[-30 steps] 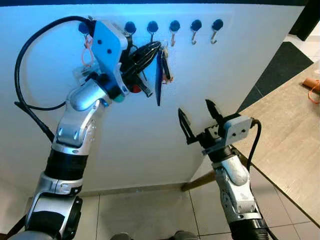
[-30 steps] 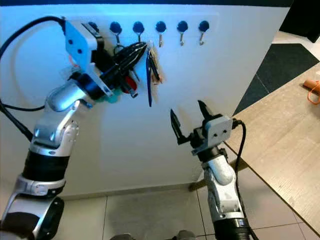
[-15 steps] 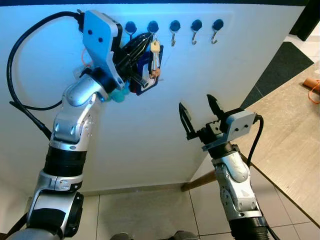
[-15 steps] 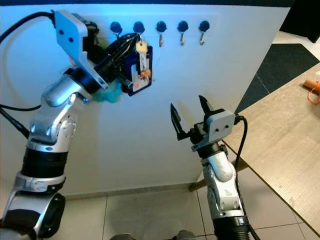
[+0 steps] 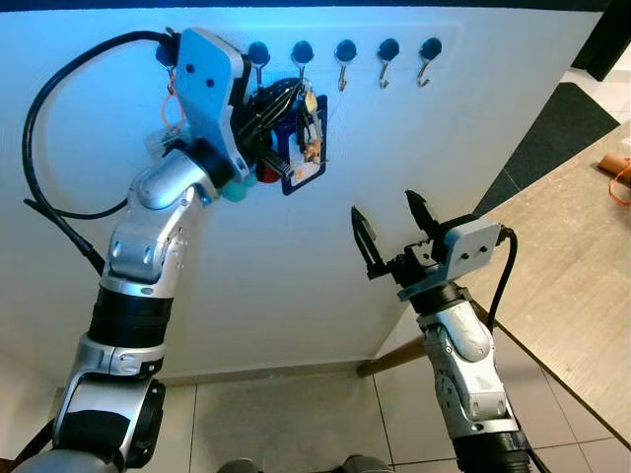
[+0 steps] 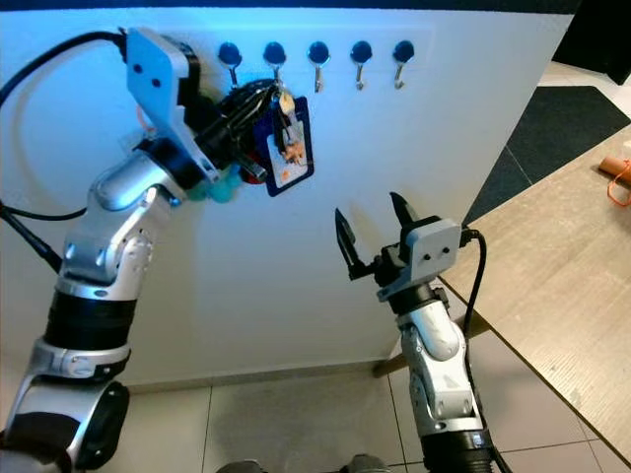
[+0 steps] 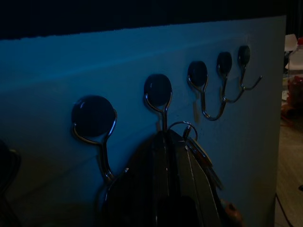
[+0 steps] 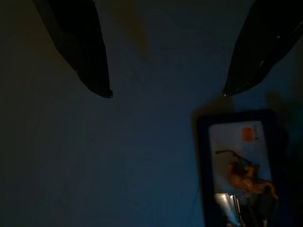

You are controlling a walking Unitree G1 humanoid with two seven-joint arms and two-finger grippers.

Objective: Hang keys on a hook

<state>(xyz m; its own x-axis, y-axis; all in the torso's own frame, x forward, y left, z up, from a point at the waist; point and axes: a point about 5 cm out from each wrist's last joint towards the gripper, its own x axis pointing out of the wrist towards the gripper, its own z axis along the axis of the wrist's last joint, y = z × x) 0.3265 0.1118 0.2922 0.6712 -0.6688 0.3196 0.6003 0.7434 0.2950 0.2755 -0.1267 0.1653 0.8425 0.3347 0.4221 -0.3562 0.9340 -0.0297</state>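
A row of metal hooks (image 5: 344,54) with dark round bases runs along the top of a white wall (image 5: 296,286). My left gripper (image 5: 284,99) is raised against the wall just below the second and third hooks, shut on the keys (image 5: 309,106). A blue card holder (image 5: 305,163) dangles from the bunch and faces outward. In the left wrist view the key ring (image 7: 182,126) sits just below one hook (image 7: 158,92), beside my closed fingers (image 7: 163,156). My right gripper (image 5: 385,207) is open lower down, facing the wall, with nothing in it; its wrist view shows the card holder (image 8: 241,165).
A wooden table (image 5: 572,266) stands at the right with an orange object (image 5: 617,175) on it. A dark mat (image 5: 552,128) lies beyond it. An orange cord (image 5: 175,99) hangs by the leftmost hook. A black cable (image 5: 39,128) loops from my left arm.
My left gripper has turned with the keys close under the hooks, and the card holder has swung from edge-on to facing out. The right arm has hardly moved.
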